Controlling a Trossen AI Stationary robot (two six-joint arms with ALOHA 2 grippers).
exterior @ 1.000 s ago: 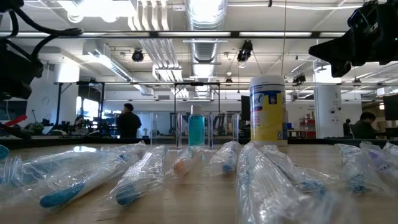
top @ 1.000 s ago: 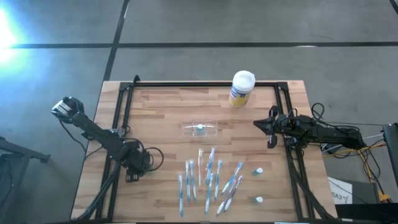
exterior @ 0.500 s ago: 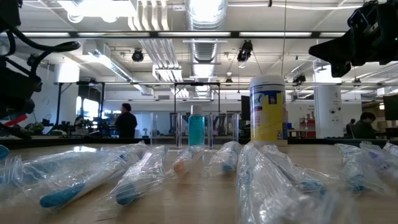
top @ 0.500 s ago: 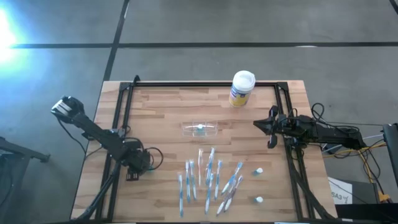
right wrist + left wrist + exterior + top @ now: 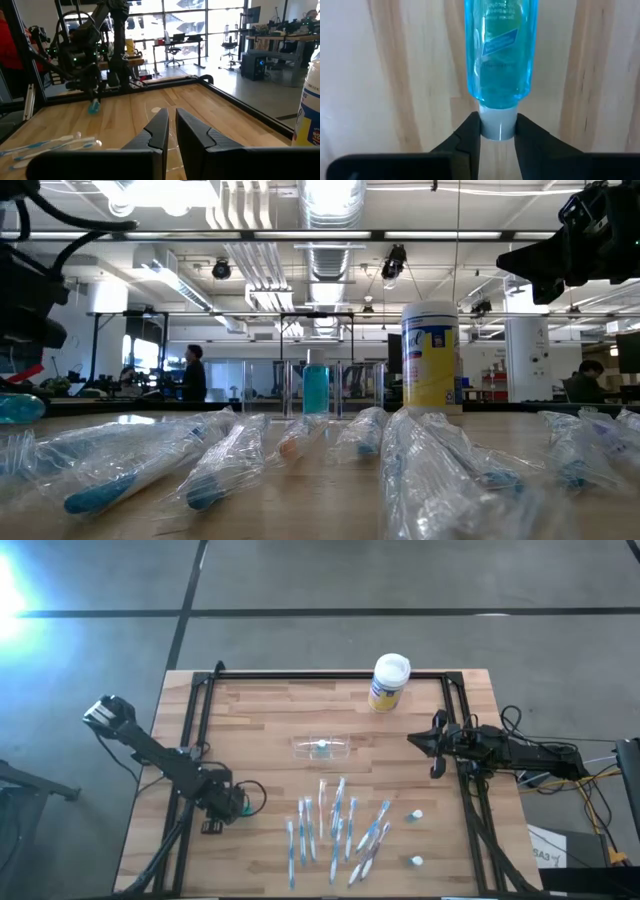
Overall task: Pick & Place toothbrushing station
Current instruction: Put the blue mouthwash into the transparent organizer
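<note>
In the high view the left gripper (image 5: 236,806) sits low over the bench (image 5: 260,720) at the lower left of the wood. The left wrist view shows its fingers (image 5: 470,137) closed in on the white cap of a small blue bottle (image 5: 501,47), touching the cap on both sides; the bottle points away from the fingers above the wooden surface. In the low view the bottle's blue end shows at the far left edge.

The right gripper (image 5: 432,750) hangs above the right side of the bench, its fingers (image 5: 159,131) nearly together with only a thin gap and nothing between them.

The toothbrushing station (image 5: 321,748), a faint clear holder, lies near the middle of the bench, well apart from both grippers. Below it in the frame lies a loose cluster of wrapped toothbrushes (image 5: 335,825). A white-lidded yellow canister (image 5: 388,683) stands at the bench's upper edge, right of centre.
</note>
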